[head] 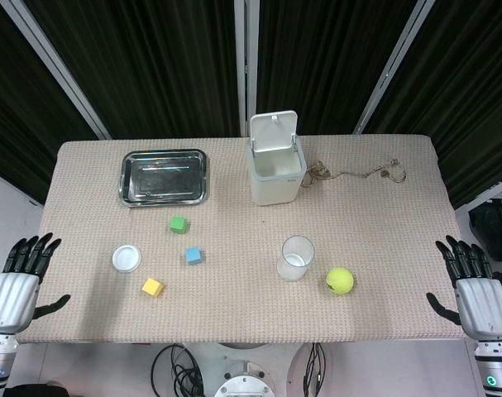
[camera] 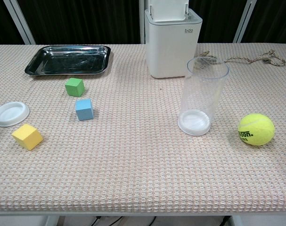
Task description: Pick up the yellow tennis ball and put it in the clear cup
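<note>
The yellow tennis ball [head: 340, 280] [camera: 256, 129] lies on the table near the front right, just right of the clear cup [head: 296, 258] [camera: 202, 96], which stands upright with nothing in it. My right hand [head: 474, 288] hovers off the table's right edge, fingers spread, holding nothing, well right of the ball. My left hand [head: 19, 282] hangs off the left edge, also spread and holding nothing. Neither hand shows in the chest view.
A white bin [head: 275, 161] [camera: 173, 40] with its lid up stands at the back centre, a steel tray [head: 164, 176] [camera: 69, 60] back left. Green [head: 179, 224], blue [head: 193, 255] and yellow [head: 152, 287] cubes and a white lid [head: 126, 258] lie left. A cord [head: 362, 172] lies back right.
</note>
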Controlling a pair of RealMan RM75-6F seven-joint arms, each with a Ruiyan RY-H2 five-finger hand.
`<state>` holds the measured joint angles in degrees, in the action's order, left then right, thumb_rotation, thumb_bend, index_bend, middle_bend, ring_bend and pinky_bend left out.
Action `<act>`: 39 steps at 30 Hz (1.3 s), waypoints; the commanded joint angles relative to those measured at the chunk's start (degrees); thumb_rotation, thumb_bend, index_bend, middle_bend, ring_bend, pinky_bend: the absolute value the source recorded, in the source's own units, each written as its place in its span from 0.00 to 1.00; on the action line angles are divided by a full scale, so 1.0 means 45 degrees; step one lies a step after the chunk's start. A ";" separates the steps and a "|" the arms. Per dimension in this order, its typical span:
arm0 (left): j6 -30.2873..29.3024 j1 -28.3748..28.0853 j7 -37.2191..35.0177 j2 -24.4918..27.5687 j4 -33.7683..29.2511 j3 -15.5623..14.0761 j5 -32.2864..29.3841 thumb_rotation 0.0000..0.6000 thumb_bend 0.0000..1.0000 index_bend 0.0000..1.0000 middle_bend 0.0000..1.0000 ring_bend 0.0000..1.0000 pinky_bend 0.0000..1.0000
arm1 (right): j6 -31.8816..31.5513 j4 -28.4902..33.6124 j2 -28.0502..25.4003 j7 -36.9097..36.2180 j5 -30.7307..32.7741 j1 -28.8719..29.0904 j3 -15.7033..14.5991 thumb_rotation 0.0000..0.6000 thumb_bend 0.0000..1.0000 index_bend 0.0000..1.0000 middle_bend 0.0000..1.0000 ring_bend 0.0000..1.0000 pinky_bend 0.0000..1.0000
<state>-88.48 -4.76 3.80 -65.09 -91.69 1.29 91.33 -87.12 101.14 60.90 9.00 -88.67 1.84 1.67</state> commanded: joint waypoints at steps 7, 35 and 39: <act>0.0224 -0.0049 -0.0089 0.0102 -0.0075 -0.0015 -0.0179 1.00 0.03 0.07 0.01 0.00 0.01 | 0.0727 0.0020 0.0236 0.0446 0.0248 0.0226 -0.0143 1.00 0.18 0.00 0.00 0.00 0.00; 0.0960 -0.0139 0.0072 0.0000 -0.0029 -0.0151 -0.0792 1.00 0.04 0.07 0.01 0.00 0.01 | 0.6577 0.0760 0.2710 0.5215 0.3794 0.4035 0.0043 1.00 0.18 0.00 0.04 0.00 0.12; 0.0980 -0.0111 0.0065 -0.0073 0.0045 -0.0132 -0.0924 1.00 0.04 0.07 0.01 0.00 0.01 | 0.6677 0.0506 0.3141 0.5783 0.4265 0.4349 0.0024 1.00 0.18 0.00 0.03 0.00 0.19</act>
<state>-84.04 -5.30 4.14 -65.37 -91.54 0.69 87.20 -57.40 103.89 74.33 34.31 -70.15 20.81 1.83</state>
